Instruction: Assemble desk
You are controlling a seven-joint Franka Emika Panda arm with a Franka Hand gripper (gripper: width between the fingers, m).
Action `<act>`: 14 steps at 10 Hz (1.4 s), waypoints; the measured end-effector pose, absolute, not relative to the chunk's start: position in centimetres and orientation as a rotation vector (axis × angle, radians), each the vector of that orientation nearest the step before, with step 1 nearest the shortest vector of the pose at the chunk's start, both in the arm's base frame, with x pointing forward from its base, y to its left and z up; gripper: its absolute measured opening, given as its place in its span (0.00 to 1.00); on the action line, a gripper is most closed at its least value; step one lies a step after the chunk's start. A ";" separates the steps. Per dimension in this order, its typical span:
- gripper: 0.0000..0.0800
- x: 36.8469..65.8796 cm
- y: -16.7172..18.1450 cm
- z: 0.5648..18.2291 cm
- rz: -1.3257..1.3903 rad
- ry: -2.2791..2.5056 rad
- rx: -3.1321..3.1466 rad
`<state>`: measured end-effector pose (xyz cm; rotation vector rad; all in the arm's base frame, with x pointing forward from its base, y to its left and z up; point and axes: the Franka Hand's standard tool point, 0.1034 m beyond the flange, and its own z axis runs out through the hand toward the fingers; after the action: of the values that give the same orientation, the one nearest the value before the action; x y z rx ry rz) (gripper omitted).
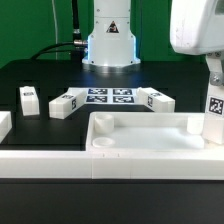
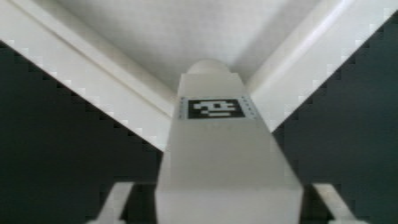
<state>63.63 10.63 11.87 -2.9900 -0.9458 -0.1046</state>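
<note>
At tabletop (image 1: pixel 150 128) near corner, exterior view's right: 1 leg (image 1: pixel 214 107), upright, tag facing camera, clamped between gripper (image 2: pixel 217 200) fingers (image 2: pixel 121 203). Tabletop front-centre on black table (image 1: pixel 40 75), rim up. Leg seated or not: cannot tell. Judged step: inserting leg into corner socket. Keep leg vertical, centre tip on rim corner via wrist view, press straight down, twist without slipping. Behind: 3 spare legs (image 1: pixel 65 103) flanking marker board (image 1: pixel 110 96); long rail (image 1: pixel 40 165) in front.

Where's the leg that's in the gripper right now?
At the exterior view's right, the held leg is upright at the right-end corner of the tabletop; the wrist view shows it pointing into that corner.
</note>
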 end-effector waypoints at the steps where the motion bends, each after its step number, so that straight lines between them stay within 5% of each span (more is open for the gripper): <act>1: 0.36 63.6 10.6 11.9 -0.105 -0.763 -3.030; 14: 0.36 63.2 9.9 11.7 -0.086 1.100 -2.838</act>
<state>63.16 9.91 11.67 -2.8383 1.1000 -0.0858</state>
